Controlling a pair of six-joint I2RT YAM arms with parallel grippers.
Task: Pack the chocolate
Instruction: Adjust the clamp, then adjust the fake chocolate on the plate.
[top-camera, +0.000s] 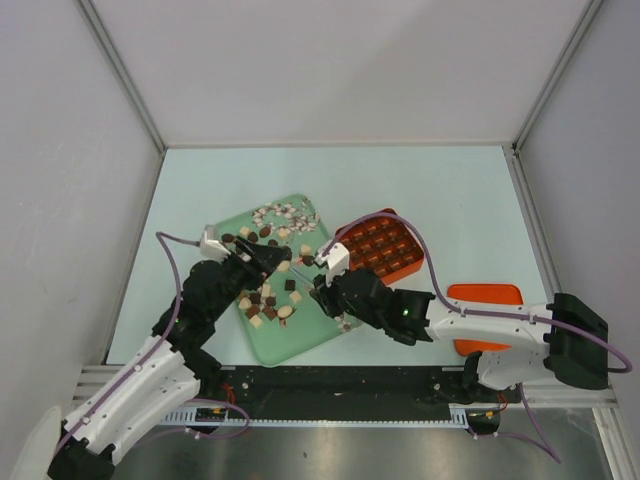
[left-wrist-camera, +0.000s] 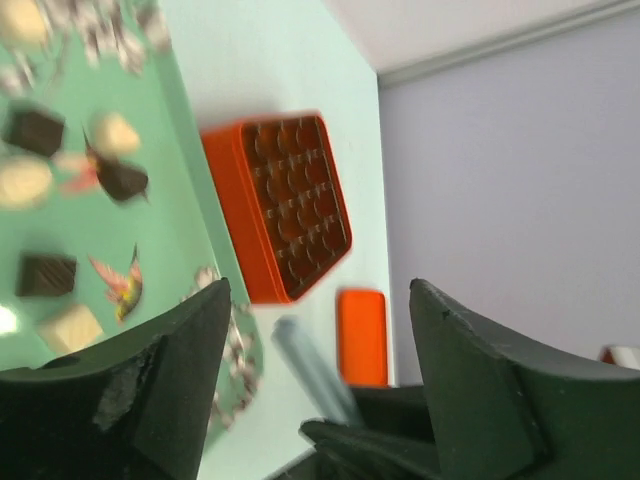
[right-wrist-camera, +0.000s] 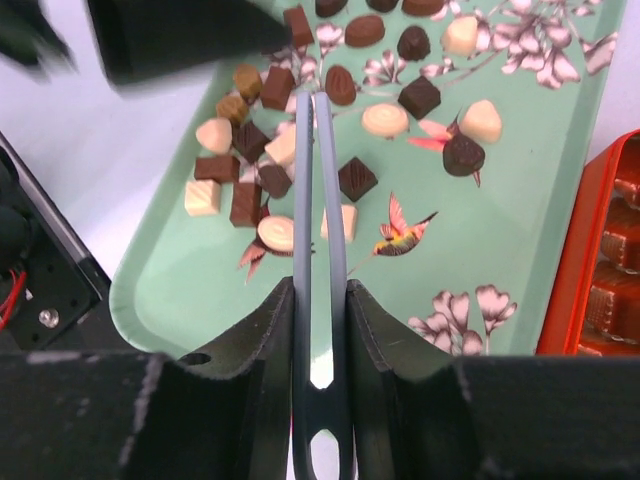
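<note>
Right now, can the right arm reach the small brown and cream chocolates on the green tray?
Likely yes: slim grey tongs in the right gripper hang over the chocolates, nothing in between.

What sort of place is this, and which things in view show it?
Probably a lab robot test cell: plain walls box in a table, a left arm and right arm stand at its near edge, chocolate laid out on a tray.

Left arm (top-camera: 140, 385) bent at elbow, reaching forward; left gripper (left-wrist-camera: 318, 300) jaws spread wide, nothing between. Right arm (top-camera: 480, 325) stretched toward left (forearm near level); right gripper (right-wrist-camera: 320, 290) clamped on grey tongs (right-wrist-camera: 303, 200).
</note>
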